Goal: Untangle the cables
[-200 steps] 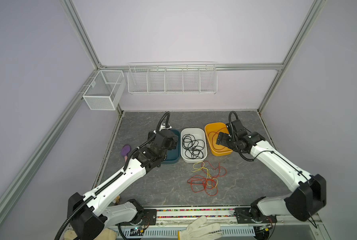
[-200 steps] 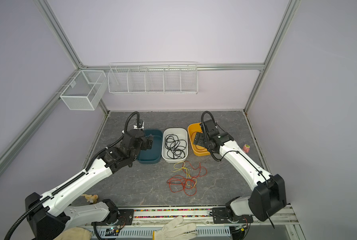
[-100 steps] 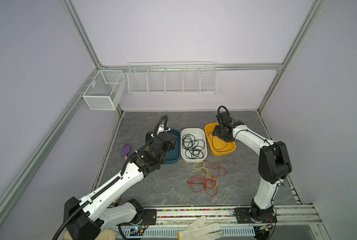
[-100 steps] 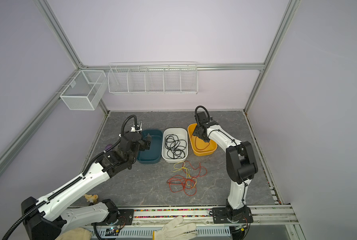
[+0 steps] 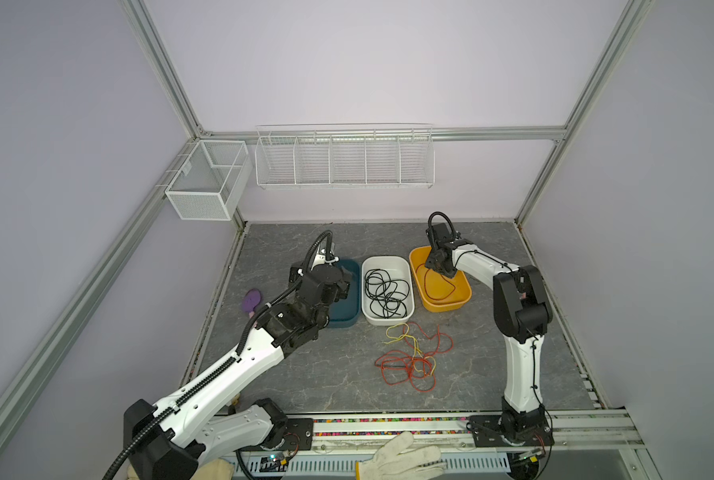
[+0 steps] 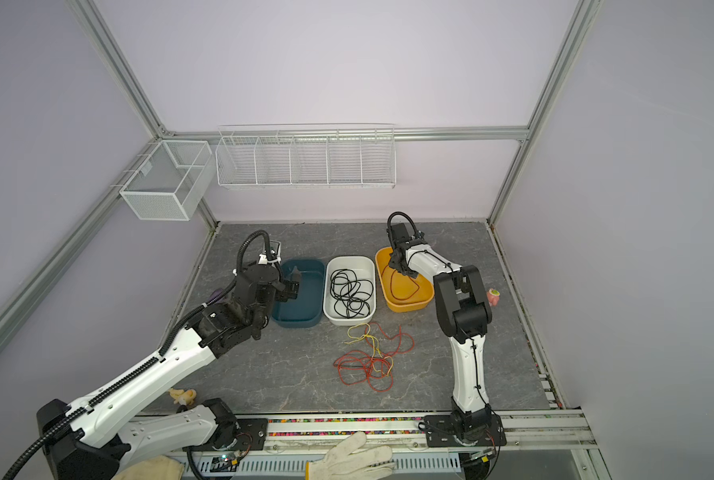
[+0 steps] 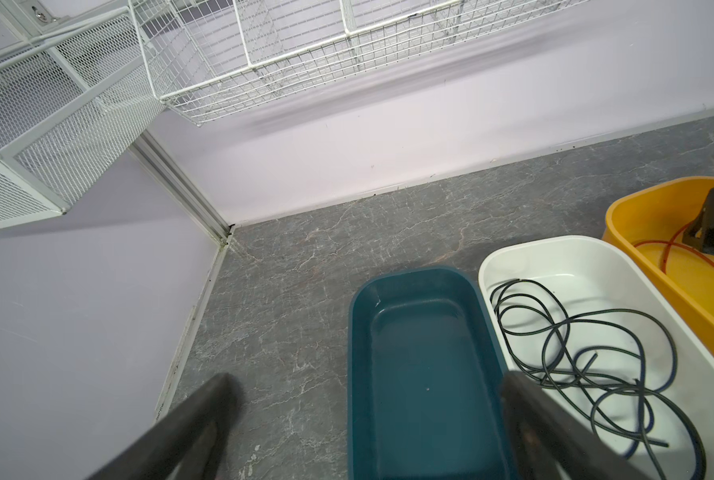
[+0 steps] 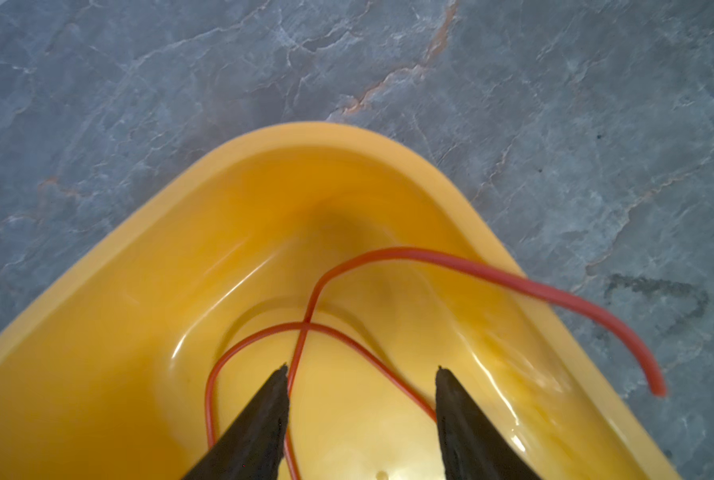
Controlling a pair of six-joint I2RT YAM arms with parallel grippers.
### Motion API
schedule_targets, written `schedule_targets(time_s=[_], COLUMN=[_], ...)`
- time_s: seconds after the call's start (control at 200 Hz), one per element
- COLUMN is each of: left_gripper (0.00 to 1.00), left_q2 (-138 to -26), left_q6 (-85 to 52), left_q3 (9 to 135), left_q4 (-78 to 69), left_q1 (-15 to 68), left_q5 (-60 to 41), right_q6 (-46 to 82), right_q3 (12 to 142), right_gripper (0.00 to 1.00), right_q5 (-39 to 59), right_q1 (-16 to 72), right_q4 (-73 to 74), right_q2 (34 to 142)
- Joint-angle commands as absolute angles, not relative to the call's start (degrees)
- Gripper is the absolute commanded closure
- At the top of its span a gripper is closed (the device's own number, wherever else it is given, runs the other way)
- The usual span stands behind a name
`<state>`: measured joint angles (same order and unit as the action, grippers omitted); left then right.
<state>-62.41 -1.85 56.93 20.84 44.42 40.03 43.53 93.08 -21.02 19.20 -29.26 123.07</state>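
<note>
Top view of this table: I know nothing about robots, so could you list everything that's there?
table: one, grey marbled, under everything.
teal tub: one, left of the row, empty.
white tub: one, middle.
orange tub: one, right.
black cable: one bundle, coiled in the white tub.
red cable: one, in the orange tub.
cable tangle: red and yellow, on the table in front of the tubs.
purple thing: one, left edge.
pink thing: one, right edge.
wire baskets: two, white, long one on the back wall, boxy one in the left corner.
glove: one, white, front rail.
left gripper: black, open, over the teal tub.
right gripper: black, open, straddling the red cable.
</note>
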Motion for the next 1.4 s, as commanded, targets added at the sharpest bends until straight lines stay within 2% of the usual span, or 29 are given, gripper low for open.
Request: schedule_targets(time_s=[0.0, 0.275, 0.55, 0.945, 1.199, 1.394], left_gripper=[0.01, 0.01, 0.01, 0.01, 0.01, 0.01], left_q2=[-61.5, -60.5, -60.5, -60.2, -60.1, -59.8], left_q6=[-1.5, -1.6, -1.3, -1.1, -0.9, -0.7], left_q3=[57.3, 57.2, 57.1, 57.0, 56.9, 56.7], left_q4=[20.6, 20.7, 20.8, 20.7, 20.6, 20.4], left_q1=[44.6, 44.6, 44.6, 44.6, 44.6, 44.6], left_q5=[39.6, 38.1, 38.0, 37.9, 38.3, 38.3], right_q6=[42.4, 39.8, 39.1, 38.1, 38.1, 39.3], right_q3=[94.4, 93.0, 96.3, 97.2, 96.1, 91.7], right_gripper=[0.46, 0.47, 0.55, 0.75, 0.93, 0.93], right_q5=[-22.4, -22.3, -23.6, -20.3, -18.2, -16.0], right_q1=[19.1, 18.9, 18.5, 17.8, 17.7, 17.6], right_q4=[-26.2, -18.9, -20.6, -20.6, -20.3, -17.7], right_q2=[125.1, 127.0, 130.1, 130.9, 130.6, 125.7])
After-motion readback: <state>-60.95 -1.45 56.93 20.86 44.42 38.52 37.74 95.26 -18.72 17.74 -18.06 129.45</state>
